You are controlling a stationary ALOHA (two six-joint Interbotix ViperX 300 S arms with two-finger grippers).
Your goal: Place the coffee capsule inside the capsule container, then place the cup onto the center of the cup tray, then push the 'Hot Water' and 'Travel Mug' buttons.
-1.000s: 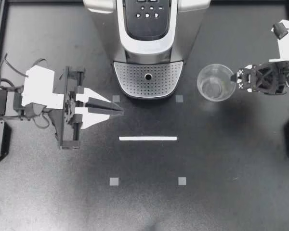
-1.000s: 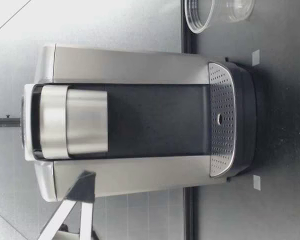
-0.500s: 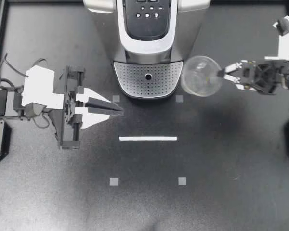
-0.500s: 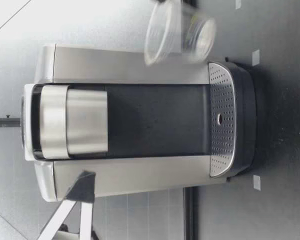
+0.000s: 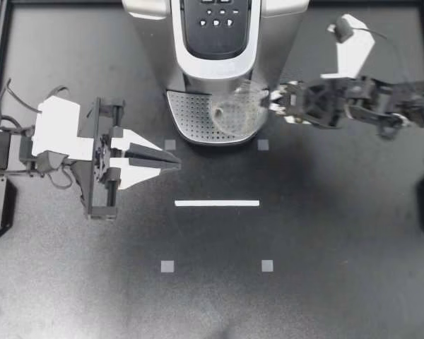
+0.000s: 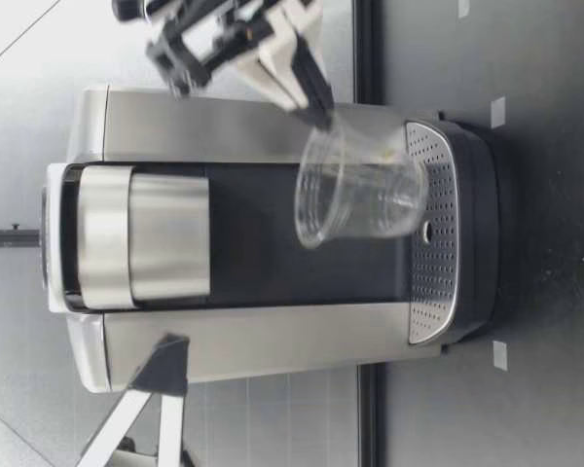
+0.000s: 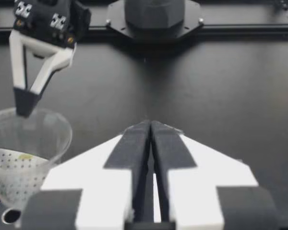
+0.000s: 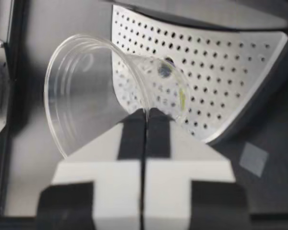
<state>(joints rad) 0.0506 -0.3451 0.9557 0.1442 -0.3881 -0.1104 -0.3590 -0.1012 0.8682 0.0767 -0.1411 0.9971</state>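
Fingers (image 8: 133, 130) of the right gripper (image 5: 275, 103) closed almost flat together on one thin wall of the clear plastic cup (image 5: 239, 111), one pad inside the rim, one outside. Cup held in the air above the perforated cup tray (image 5: 191, 116), seemingly not yet set down, base close over the metal. Long axis tilted: mouth leaning back toward the gripper, base nearest the tray's centre hole (image 5: 218, 111) and a little off it on the right arm's side. Judged need: a short carry farther over the tray, a roll back to upright, then a straight lowering before release. Otherwise, a likely tip out of so thin a rim grip. Empty left gripper (image 5: 171, 158) pressed shut on nothing, lying near the tray's front corner on its own side, well apart from the cup. No capsule in sight anywhere around the tray.
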